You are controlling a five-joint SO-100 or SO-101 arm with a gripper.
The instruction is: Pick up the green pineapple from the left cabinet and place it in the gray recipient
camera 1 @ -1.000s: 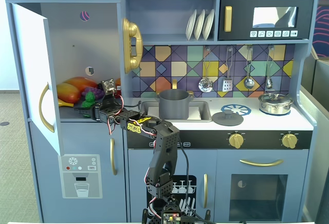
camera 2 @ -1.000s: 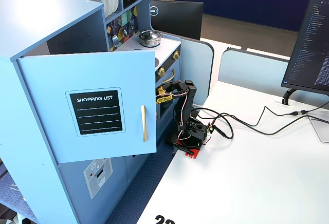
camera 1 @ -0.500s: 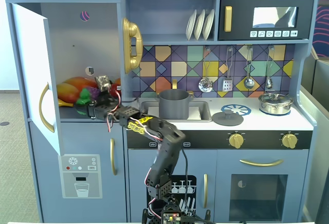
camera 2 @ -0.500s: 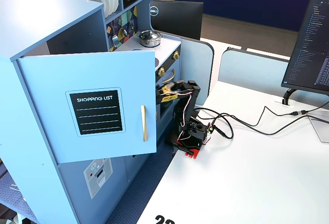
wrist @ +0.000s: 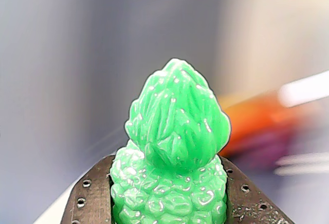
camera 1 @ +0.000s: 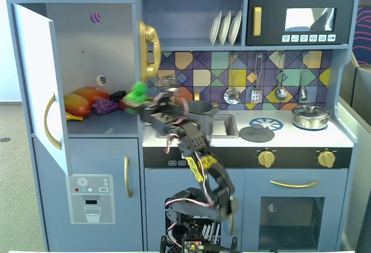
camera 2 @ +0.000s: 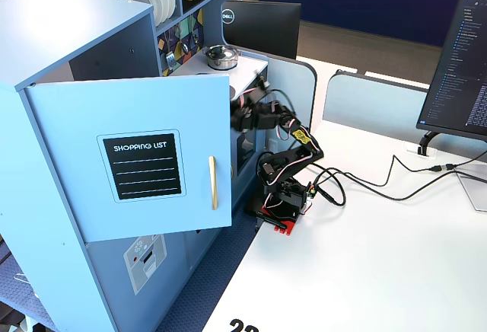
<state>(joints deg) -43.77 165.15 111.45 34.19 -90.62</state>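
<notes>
A black chalkboard panel (camera 2: 143, 167) on the open cabinet door (camera 2: 129, 157) reads "SHOPPING LIST" in white capitals. A black monitor back (camera 2: 260, 27) behind the toy kitchen bears the round "DELL" logo (camera 2: 227, 16).

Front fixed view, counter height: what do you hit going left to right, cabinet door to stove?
Open door of the left cabinet → orange-yellow mango → purple grapes → green pineapple held in the jaws → gray recipient in the sink → flat gray lid → small silver pot.
</notes>
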